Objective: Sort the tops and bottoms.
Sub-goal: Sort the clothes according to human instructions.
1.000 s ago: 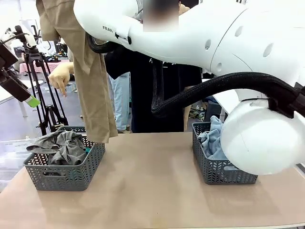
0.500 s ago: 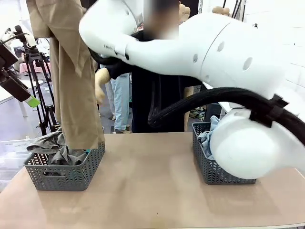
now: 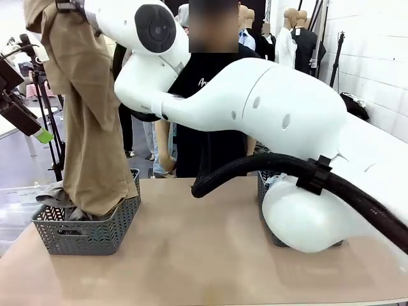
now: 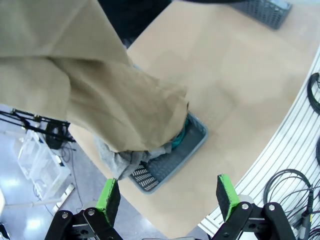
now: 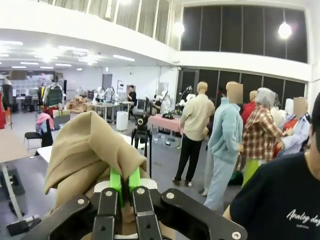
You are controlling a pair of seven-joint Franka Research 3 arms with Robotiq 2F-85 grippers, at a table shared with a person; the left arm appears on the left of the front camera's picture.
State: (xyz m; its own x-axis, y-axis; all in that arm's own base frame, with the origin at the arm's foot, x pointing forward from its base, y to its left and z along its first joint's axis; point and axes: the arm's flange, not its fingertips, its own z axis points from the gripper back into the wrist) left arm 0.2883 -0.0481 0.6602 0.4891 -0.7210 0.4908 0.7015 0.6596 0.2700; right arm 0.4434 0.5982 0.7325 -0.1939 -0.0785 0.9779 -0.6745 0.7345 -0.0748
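Since a second ago my right arm has lowered the khaki top (image 3: 89,121) as it hangs straight over the left basket (image 3: 89,229), my chosen landmark, and its hem now rests inside that basket on the grey top (image 3: 54,196). From the front, the big white bulk of my right arm stretches across the table and covers most of the right basket (image 3: 262,191) — I can only make out a sliver of its dark rim, well apart from the left basket on the far side of the arm. A person in a black shirt (image 3: 204,95) stands behind the table, beyond the left basket and toward the middle. The khaki top's long axis runs vertical, bunched end up and loose end down into the left basket. In the right wrist view my right gripper (image 5: 125,181) has its green pads pressed together on a fold of this cloth. In the left wrist view my left gripper (image 4: 165,197) hovers high over the left basket with jaws spread wide and nothing between them — below it a strip of teal top (image 4: 181,134) peeks from under the khaki and grey.
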